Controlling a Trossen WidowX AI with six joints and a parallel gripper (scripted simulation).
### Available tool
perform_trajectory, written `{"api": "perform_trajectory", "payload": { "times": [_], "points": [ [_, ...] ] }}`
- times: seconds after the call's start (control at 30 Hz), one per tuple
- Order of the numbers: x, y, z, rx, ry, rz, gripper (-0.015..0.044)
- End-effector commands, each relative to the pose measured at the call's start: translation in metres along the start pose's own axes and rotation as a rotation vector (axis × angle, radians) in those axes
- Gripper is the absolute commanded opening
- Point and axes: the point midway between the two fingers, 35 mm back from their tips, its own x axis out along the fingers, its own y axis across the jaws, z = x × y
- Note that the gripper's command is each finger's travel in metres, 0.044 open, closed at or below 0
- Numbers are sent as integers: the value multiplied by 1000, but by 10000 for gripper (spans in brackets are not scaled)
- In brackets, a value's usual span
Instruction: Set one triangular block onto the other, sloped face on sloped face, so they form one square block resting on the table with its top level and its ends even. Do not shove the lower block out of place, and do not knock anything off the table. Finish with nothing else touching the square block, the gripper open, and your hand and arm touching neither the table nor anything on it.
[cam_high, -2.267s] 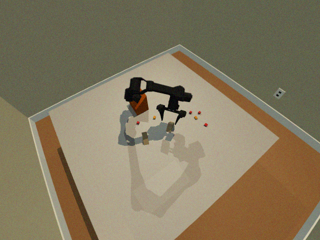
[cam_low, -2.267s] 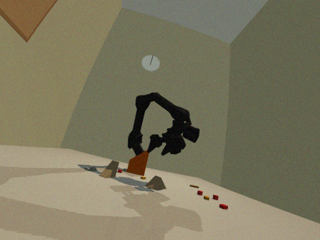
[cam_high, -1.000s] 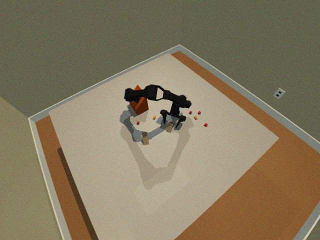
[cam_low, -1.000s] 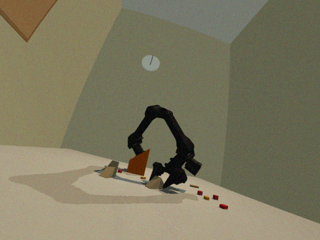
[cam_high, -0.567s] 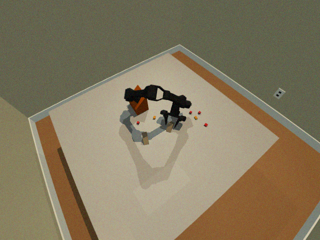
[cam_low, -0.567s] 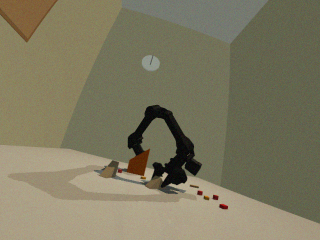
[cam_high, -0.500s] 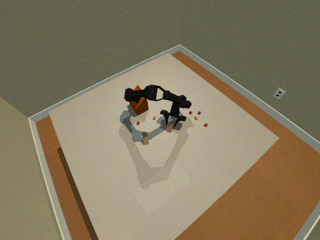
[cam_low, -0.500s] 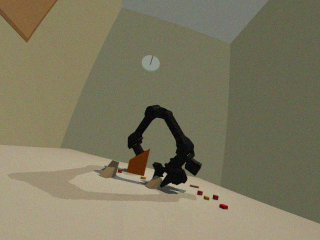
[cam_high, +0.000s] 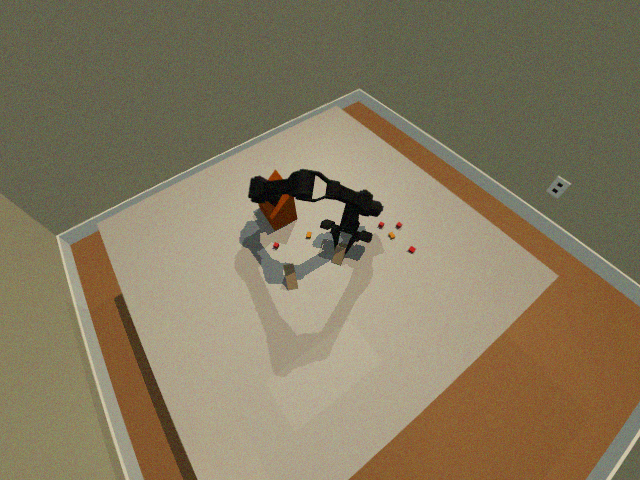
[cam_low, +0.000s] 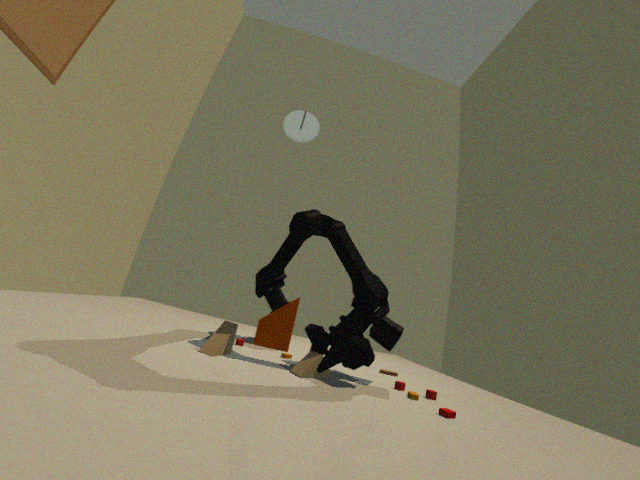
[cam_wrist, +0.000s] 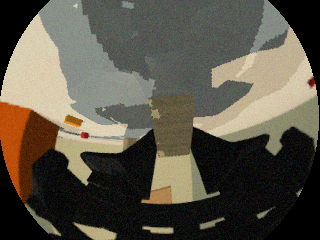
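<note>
One tan triangular block (cam_high: 339, 255) (cam_low: 307, 365) (cam_wrist: 172, 115) is between the fingers of my gripper (cam_high: 340, 248) (cam_low: 316, 361) (cam_wrist: 171, 128), which is shut on it and points down. The block is low, at or just above the table; I cannot tell whether it touches. The fingers and hand hide part of it. The other tan triangular block (cam_high: 291, 279) (cam_low: 220, 342) stands alone on the table, to the left of the held one in the top and exterior views, with a gap between them. Its broad base is down and its narrow edge is up.
A large orange angular block (cam_high: 285, 212) (cam_low: 276, 330) (cam_wrist: 15, 145) stands near the arm's base. A red cube (cam_high: 276, 245) (cam_low: 239, 342) and a yellow-orange piece (cam_high: 308, 235) (cam_low: 286, 355) lie near it. Several small red and yellow-orange pieces and a flat tan piece (cam_low: 388, 372) lie right of the gripper.
</note>
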Motion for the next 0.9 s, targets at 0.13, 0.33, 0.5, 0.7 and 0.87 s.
{"api": "perform_trajectory", "payload": {
  "times": [0.13,0.33,0.5,0.7,0.87],
  "points": [
    [-19,-3,-18,5,-7,-4,0],
    [-38,-4,-37,5,-9,-5,0],
    [-55,-3,-54,5,-8,-4,0],
    [-71,0,-69,6,-4,-2,0],
    [-68,-1,-68,-8,-15,-1,0]
  ]
}}
